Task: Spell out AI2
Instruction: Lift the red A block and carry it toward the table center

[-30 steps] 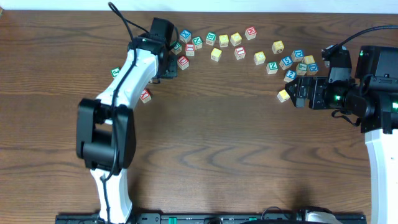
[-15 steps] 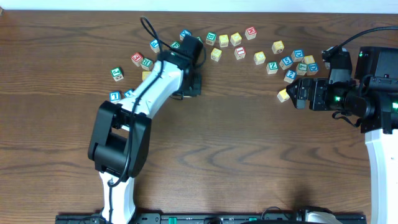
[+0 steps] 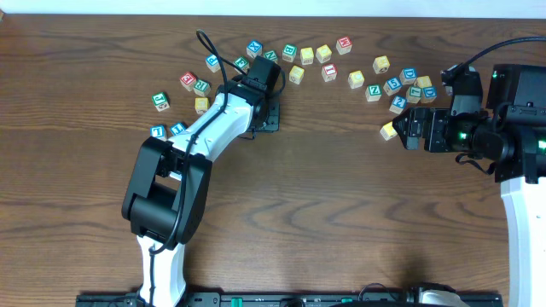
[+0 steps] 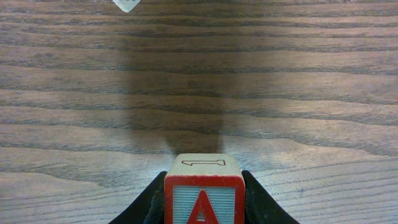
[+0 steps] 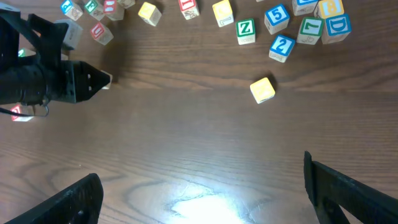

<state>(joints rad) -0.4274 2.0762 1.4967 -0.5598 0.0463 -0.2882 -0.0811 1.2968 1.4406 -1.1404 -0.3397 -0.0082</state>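
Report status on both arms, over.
Left gripper shut on A block. Right gripper open, empty. Blue 2 block untouched in the cluster; lone yellow block ahead of right gripper.

Overhead straight down, left wrist skimming table [image 4: 280, 93], right wrist higher, oblique

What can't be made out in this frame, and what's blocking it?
Overhead: the A block is hidden under the left gripper.
Left wrist: the A block's lower part is cut by the bottom edge; a pale block at the top edge is mostly out of frame.
Right wrist: the lone yellow block shows no readable character.
Overhead: most scattered blocks' characters are too small.
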